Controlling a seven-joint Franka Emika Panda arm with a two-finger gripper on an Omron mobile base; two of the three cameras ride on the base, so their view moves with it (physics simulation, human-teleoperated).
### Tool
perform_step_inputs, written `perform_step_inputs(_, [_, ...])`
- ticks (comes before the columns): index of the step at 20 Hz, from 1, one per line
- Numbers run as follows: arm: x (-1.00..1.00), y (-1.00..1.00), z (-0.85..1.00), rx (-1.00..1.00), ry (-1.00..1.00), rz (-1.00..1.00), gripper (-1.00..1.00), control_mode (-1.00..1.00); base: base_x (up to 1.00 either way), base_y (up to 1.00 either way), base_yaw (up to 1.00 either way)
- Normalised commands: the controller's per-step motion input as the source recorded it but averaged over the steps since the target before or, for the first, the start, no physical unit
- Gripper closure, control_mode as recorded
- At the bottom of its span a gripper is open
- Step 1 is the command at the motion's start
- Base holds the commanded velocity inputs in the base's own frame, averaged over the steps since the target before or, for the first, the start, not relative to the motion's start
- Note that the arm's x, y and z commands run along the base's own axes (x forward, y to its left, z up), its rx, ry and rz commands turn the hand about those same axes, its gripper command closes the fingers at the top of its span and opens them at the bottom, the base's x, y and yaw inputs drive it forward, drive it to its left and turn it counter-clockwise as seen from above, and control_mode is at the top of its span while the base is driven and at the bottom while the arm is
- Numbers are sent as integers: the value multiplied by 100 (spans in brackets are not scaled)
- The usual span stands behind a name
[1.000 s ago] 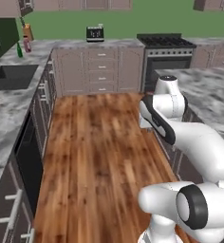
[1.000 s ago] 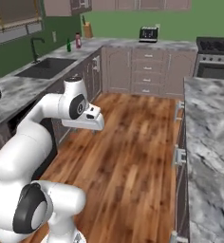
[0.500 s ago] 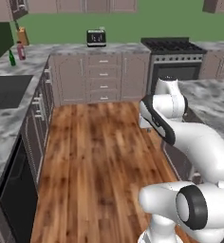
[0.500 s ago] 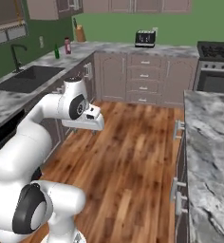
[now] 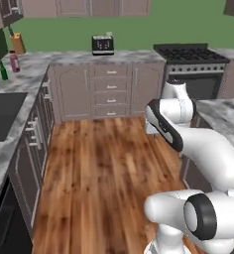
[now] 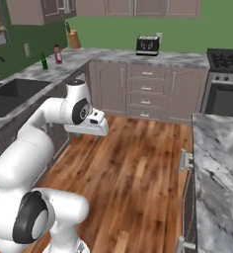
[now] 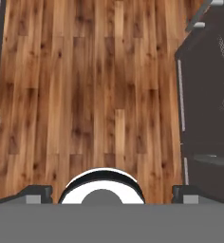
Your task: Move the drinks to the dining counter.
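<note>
- While the gripper (image 7: 112,192) points down at the wood floor (image 7: 95,95), its two fingertips (image 7: 35,193) stand wide apart with nothing between them; it is released.
- Just past the fingers in the hand view lies bare plank floor, with one dark oven door (image 7: 206,95) along the left edge.
- Seen from the right base view, the gripper (image 6: 96,131) hangs over the floor in the aisle, near the sink counter (image 6: 19,79).
- One green bottle (image 6: 44,61) stands on that counter's far corner, with one reddish bottle (image 6: 58,54) just beside it; both are well apart from the gripper.
- One knife block (image 6: 74,38) stands behind them near the wall.
- One toaster (image 6: 148,45) sits on the back counter, above a stack of four drawers (image 6: 145,94).
- One stove (image 5: 188,53) stands to the toaster's right.
- One marble island (image 6: 219,163) lies at the robot's right, bare where it can be seen.
</note>
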Motion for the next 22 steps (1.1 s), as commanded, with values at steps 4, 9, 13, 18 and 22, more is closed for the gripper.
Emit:
perform_step_inputs(4, [0, 0, 0, 0, 0, 0, -100, 100, 100, 0, 0])
perform_step_inputs(9, [0, 0, 0, 0, 0, 0, -100, 100, 100, 0, 1])
perform_step_inputs(13, [0, 0, 0, 0, 0, 0, -100, 100, 100, 0, 3])
perform_step_inputs(18, [0, 0, 0, 0, 0, 0, -100, 100, 100, 0, 6])
perform_step_inputs(22, [0, 0, 0, 0, 0, 0, -100, 100, 100, 6, 11])
